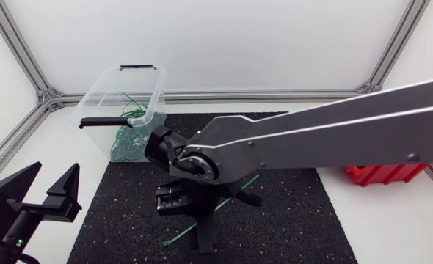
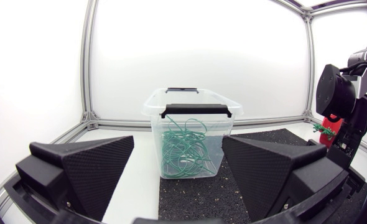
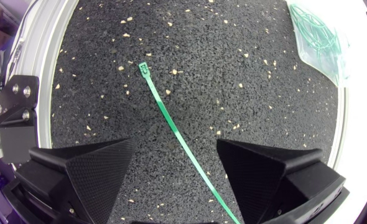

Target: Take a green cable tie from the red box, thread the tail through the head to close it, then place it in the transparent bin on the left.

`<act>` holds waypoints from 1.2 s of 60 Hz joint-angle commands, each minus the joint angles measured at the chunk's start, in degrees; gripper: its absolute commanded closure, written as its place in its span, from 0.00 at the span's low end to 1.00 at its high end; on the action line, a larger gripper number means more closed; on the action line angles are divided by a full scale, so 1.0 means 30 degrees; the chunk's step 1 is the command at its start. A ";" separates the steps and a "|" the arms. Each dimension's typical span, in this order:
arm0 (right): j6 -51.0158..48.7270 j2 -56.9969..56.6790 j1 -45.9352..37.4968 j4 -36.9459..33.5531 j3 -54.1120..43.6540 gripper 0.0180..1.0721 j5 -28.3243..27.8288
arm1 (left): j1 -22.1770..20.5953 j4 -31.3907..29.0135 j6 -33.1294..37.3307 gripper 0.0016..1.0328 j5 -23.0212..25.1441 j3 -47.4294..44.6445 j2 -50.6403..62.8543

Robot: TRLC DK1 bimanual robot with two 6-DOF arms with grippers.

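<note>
- Green cable tie point(image 3: 171, 121): one, straight and not closed, lying flat on the black mat point(image 1: 290, 220) near the middle of the table. Its head lies ahead of the right gripper, and the strap runs back between and under the fingers.
- Right gripper point(image 3: 174, 149): fingers wide apart and holding nothing, poised above the tie. Neither finger appears to touch it.
- Left gripper point(image 1: 55, 170): at the near left, fingers wide apart, empty.
- Transparent bin point(image 1: 99, 99): far left, holding a tangle of green ties.
- Red box point(image 1: 385, 174): at the right, largely hidden behind the right arm.
- Step in hand, as judged: lifting the tie off the mat so it can be threaded.
- To do it well:
  - Lower the right gripper until its fingertips reach the mat on either side of the strap.
  - Close squarely across the strap's width, leaving one end free for the left gripper.
  - The strap looks thin and flat, so closing too high would likely miss it, and a skewed close could flick it aside.
- Right wrist view only: the tie's middle and the gap between the fingers. In the head view the arm covers the tie's middle, so only its two ends show.
- Head and left wrist views: both arms, the bin and the box together.
- Left wrist view only: the bin seen side-on, with its black handles. The tie on the mat does not show there.
</note>
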 commanded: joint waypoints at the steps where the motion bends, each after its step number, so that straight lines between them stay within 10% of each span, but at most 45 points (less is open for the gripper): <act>1: -0.0754 0.0897 -0.0049 0.0125 0.0647 0.14 -0.0213 | -0.0060 -0.0633 -0.0285 0.04 -0.0083 -0.0725 0.0040; 27: -0.1398 0.2186 0.0508 0.0652 0.0823 0.55 -0.0711 | -0.0089 -0.0633 -0.0285 0.04 -0.0083 -0.0695 0.0069; 72: -0.2951 0.3095 0.0185 0.0418 0.0970 0.95 -0.1297 | -0.0118 -0.0633 -0.0285 0.04 -0.0083 -0.0725 0.0069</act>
